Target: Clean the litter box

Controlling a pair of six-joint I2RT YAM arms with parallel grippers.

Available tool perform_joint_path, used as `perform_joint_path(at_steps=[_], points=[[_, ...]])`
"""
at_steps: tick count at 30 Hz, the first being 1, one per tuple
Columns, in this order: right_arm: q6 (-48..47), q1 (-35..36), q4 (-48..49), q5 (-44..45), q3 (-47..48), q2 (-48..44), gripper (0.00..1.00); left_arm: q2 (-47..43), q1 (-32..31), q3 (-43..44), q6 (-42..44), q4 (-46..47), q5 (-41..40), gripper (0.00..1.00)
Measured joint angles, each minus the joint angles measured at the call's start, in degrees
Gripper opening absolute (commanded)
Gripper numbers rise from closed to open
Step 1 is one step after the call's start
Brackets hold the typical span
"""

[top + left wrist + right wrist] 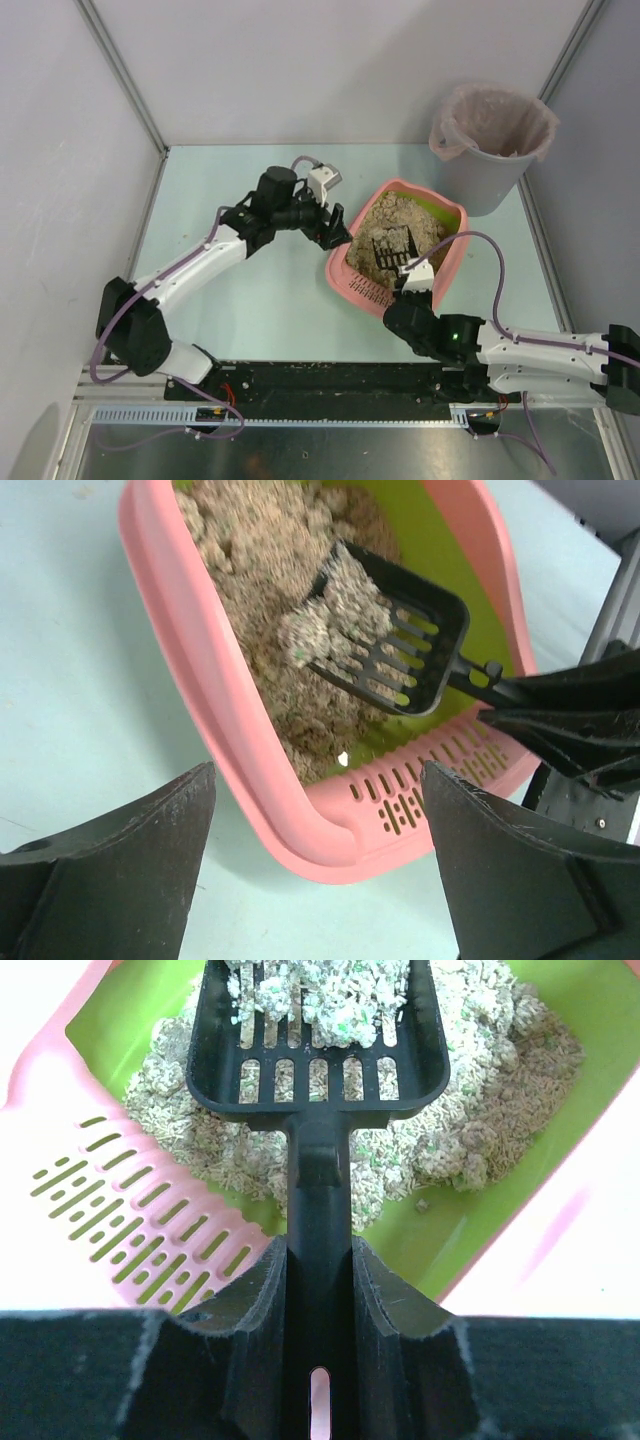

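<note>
Right claw (320,1260) is nearest the lens, clamped tight on the handle of the black scoop (320,1130). The scoop blade carries a few pale clumps with green flecks and looks held just above the litter (470,1120), slots facing down.

Left claw (318,780): fingers wide apart, nothing between them, hovering just beside the near-left rim of the litter box (190,650). Can't tell if a finger touches the rim.

Litter box sits on the pale surface (260,300), centre-right, between the two arms, with the slotted end toward the robot. Green lining shows where the litter is thin. Grey bucket (490,140) with a pinkish bag stands near the far right corner.

Handling, my read:
- The box is thin moulded plastic, stiff enough but likely to flex at the walls. It is light by itself, and the litter gives it weight.
- The smooth rim could slip or skid on the surface.
- The best hold is pinching the rolled rim along a long side, or the slotted end ledge.
- Keep it level, since loose litter spills easily.
</note>
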Motion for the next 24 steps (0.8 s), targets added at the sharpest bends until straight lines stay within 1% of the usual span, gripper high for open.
perform_joint_path(at_steps=[4,9,11,14,17,18,20,21,24], points=[[5.4,3.9,-2.3,5.7,-1.3,-1.4,0.00,-2.6,0.7,1.4,0.0,0.2,-2.4,0.89],[12.3,7.4,-6.8,10.6,-1.7,-2.1,0.00,-4.0,1.5,1.4,1.4,0.3,-7.4,0.88],[14.4,7.7,-9.0,11.4,-1.9,-2.4,0.00,-4.2,1.5,0.5,2.1,0.4,-9.3,0.89],[14.9,8.4,-9.5,11.5,-2.1,-2.8,0.00,-4.2,1.5,-0.7,2.7,0.2,-11.2,0.89],[24.1,9.6,-16.6,13.6,-1.4,-2.6,0.00,-4.2,1.6,-1.2,3.1,-0.1,-12.6,0.89],[25.0,9.7,-17.6,14.1,-1.2,-3.2,0.00,-4.2,1.6,-1.2,3.1,-0.1,-12.9,0.89],[22.9,9.9,-17.5,13.7,-1.2,-4.3,0.00,-4.4,1.6,-1.2,3.1,-0.1,-13.7,0.89],[23.4,9.9,-17.6,13.6,-1.2,-4.3,0.00,-4.4,1.6,-1.2,3.1,0.0,-13.9,0.89],[27.7,10.1,-20.7,14.6,-0.9,-4.3,0.00,-4.5,1.6,-1.2,3.1,0.0,-14.2,0.89]])
